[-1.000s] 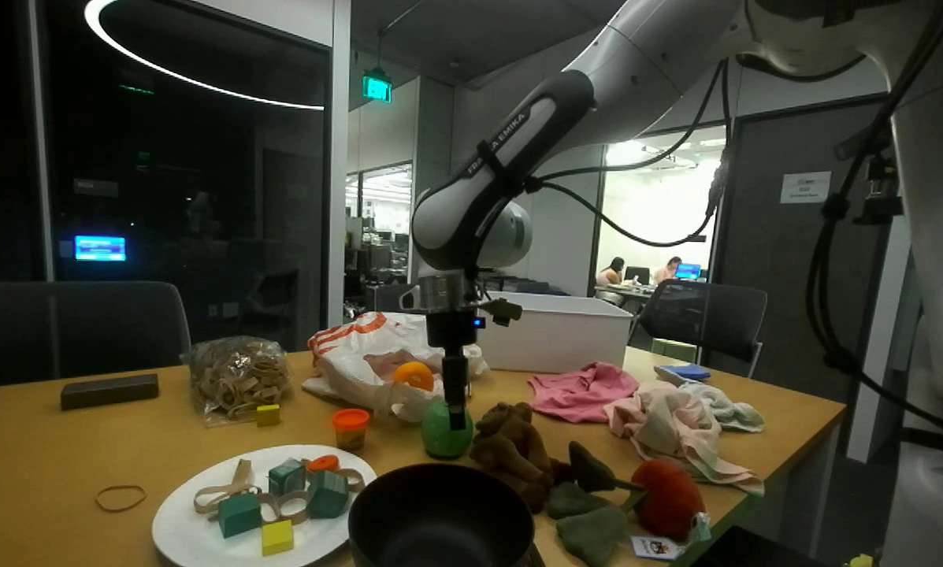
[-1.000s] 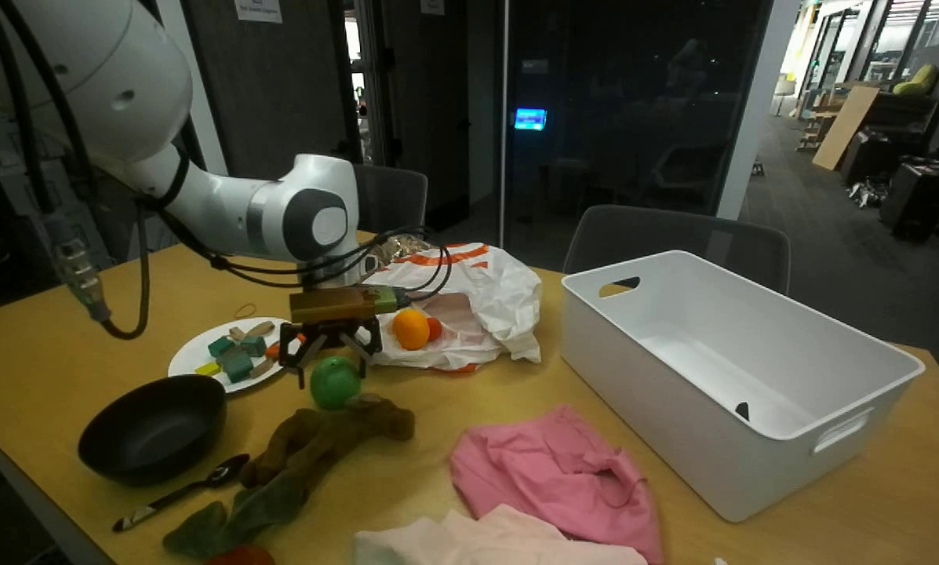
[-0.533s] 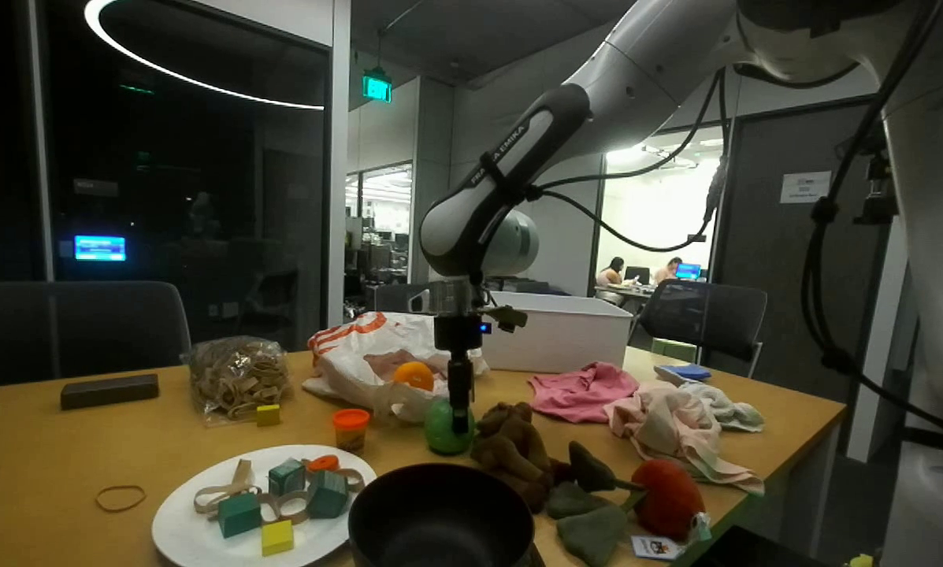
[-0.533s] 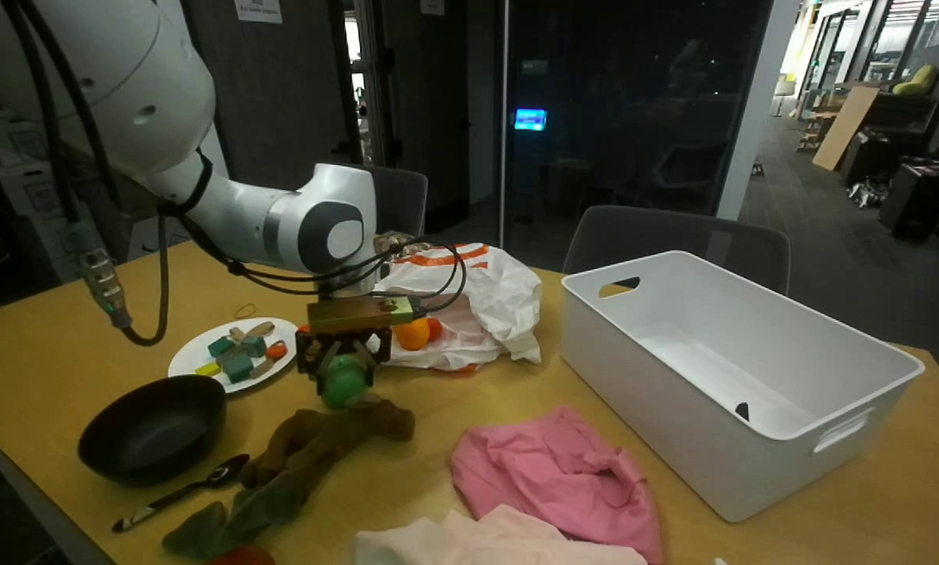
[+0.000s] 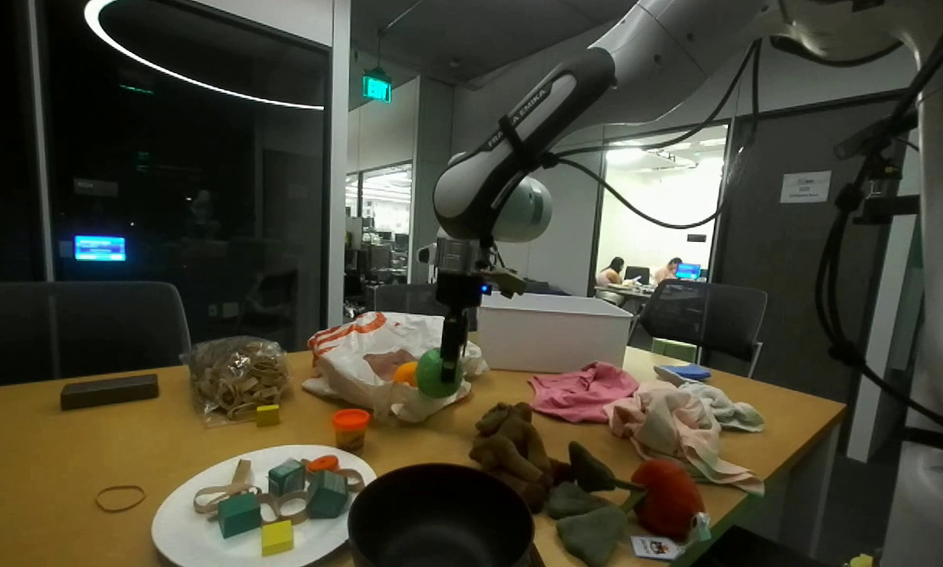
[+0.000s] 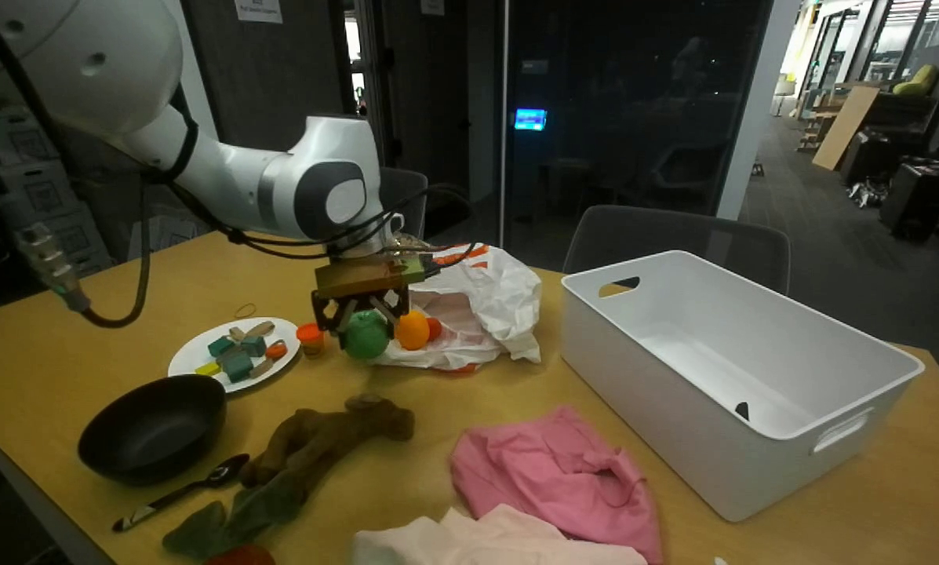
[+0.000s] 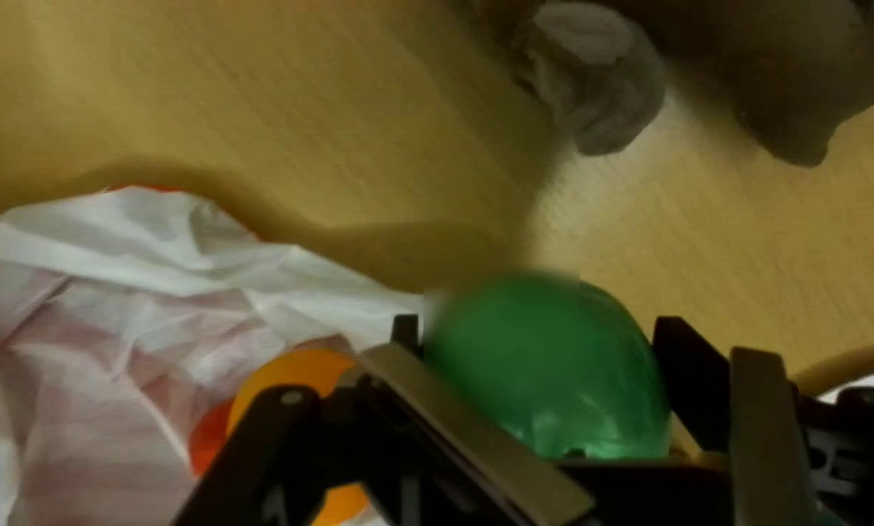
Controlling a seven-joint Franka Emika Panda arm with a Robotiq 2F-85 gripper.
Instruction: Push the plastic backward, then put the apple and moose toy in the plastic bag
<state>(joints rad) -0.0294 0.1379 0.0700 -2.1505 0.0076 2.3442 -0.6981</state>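
Observation:
My gripper [image 6: 369,333] is shut on the green apple [image 6: 365,337], one finger on each side of it. The apple hangs above the table; in the wrist view the apple [image 7: 553,365] fills the space between the jaws. The whitish plastic bag [image 6: 508,294] with red-orange markings lies with its mouth facing the gripper, and an orange [image 6: 413,333] and a small red fruit [image 6: 435,328] rest at that mouth. In an exterior view the apple overlaps the front of the bag [image 5: 361,346]. The brown moose toy [image 6: 320,439] lies on the table, apart from the gripper.
A white box [image 6: 642,392] stands beside the bag, with a pink cloth [image 6: 547,479] in front of it. A black pan [image 6: 155,431], a spoon [image 6: 179,494] and a plate of blocks [image 6: 191,357] are on the opposite side. An orange-lidded tub [image 5: 350,429] stands near the plate.
The gripper closed on the apple and has lifted it off the table toward the bag's mouth. The moose toy and bag have stayed in place.

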